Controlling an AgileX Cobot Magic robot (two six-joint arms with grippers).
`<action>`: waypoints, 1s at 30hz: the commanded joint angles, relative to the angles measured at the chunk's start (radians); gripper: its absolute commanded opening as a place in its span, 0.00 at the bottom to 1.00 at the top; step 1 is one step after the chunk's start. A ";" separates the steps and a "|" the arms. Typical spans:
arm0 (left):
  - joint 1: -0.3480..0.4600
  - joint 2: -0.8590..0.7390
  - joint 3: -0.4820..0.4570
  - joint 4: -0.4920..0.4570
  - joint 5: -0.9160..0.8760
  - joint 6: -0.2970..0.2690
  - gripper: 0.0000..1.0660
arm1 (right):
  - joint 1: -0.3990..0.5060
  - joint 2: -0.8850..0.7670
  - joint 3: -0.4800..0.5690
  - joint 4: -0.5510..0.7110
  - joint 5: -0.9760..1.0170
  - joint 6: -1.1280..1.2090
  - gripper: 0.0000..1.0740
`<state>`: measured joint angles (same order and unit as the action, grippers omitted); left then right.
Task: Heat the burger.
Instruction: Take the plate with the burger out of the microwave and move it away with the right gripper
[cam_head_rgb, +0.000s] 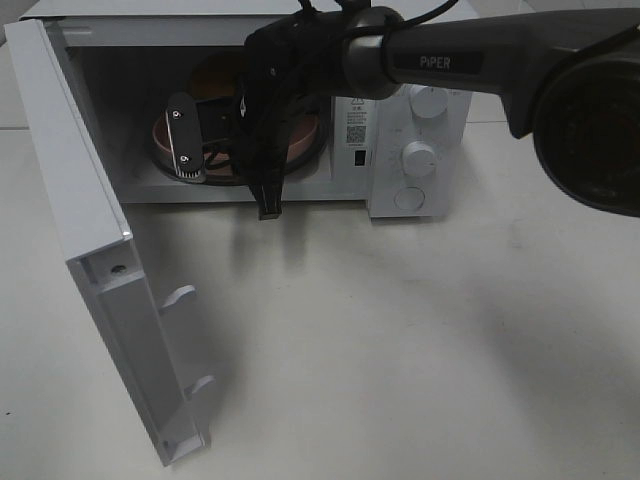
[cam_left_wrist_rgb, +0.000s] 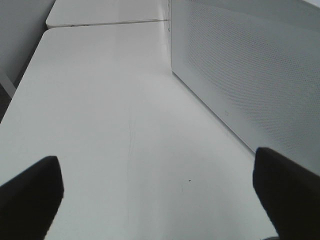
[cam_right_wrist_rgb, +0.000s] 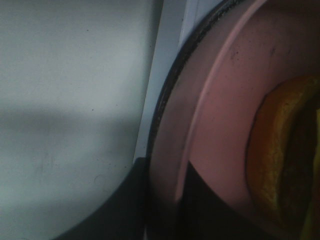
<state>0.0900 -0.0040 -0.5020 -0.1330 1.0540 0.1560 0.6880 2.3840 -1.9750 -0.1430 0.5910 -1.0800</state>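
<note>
The burger (cam_right_wrist_rgb: 280, 160) sits on a round pink plate (cam_right_wrist_rgb: 225, 100) inside the open microwave (cam_head_rgb: 420, 110). From the high camera only a golden sliver of the burger (cam_head_rgb: 213, 75) shows behind my right arm. My right gripper (cam_head_rgb: 190, 170) reaches into the oven cavity. Its dark fingers (cam_right_wrist_rgb: 120, 210) stand on either side of the plate's rim, pressed against it. My left gripper (cam_left_wrist_rgb: 160, 200) is open and empty over bare table, beside the microwave's open door. It is out of the high view.
The microwave door (cam_head_rgb: 100, 260) is swung wide open to the left, standing out over the table. Two knobs (cam_head_rgb: 420, 158) and a button sit on the panel at the right. My right arm (cam_head_rgb: 450, 60) crosses over the oven from the upper right.
</note>
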 joint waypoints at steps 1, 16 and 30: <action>0.004 -0.020 0.003 -0.008 -0.013 -0.001 0.92 | 0.014 -0.023 0.051 -0.004 0.045 0.000 0.00; 0.004 -0.020 0.003 -0.008 -0.013 -0.001 0.92 | 0.011 -0.176 0.302 -0.039 -0.185 -0.115 0.00; 0.004 -0.020 0.003 -0.008 -0.013 -0.002 0.92 | 0.011 -0.306 0.537 -0.032 -0.434 -0.155 0.00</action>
<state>0.0900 -0.0040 -0.5020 -0.1330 1.0540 0.1560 0.6980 2.1110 -1.4360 -0.1690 0.2390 -1.2120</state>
